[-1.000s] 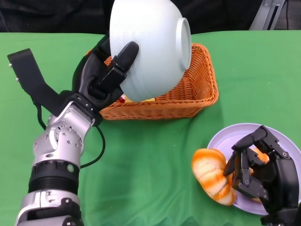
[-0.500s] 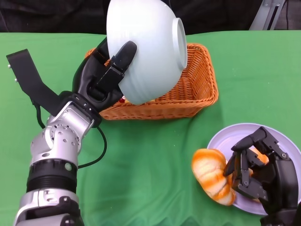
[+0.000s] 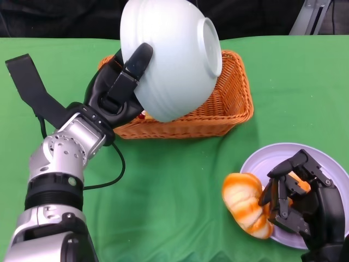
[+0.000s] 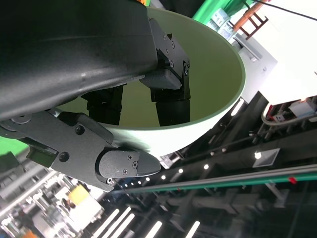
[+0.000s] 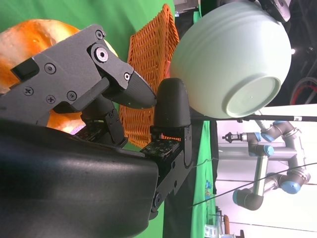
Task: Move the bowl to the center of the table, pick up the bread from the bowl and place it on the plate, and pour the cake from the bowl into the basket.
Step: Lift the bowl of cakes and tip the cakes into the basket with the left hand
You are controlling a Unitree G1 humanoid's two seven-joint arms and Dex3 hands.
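My left hand (image 3: 117,90) grips the pale bowl (image 3: 172,54) by its rim, fingers inside it, and holds it tipped on its side above the orange wicker basket (image 3: 232,103). The left wrist view shows the bowl's inside (image 4: 208,74) with no cake in it. A small red and yellow piece (image 3: 143,115) shows in the basket under the bowl. The bread (image 3: 244,203) lies across the left rim of the lilac plate (image 3: 327,161). My right hand (image 3: 297,199) hovers over the plate, its fingers (image 5: 74,74) bent loosely against the bread's right end (image 5: 29,34), pinching nothing.
Green cloth (image 3: 174,180) covers the table. A black cable (image 3: 112,174) loops beside my left forearm. Beyond the table the right wrist view shows another robot arm (image 5: 267,163).
The left arm has swung a little to the left and the bowl has shifted slightly up and left over the basket. The right hand has sunk slightly; the bread has not moved.
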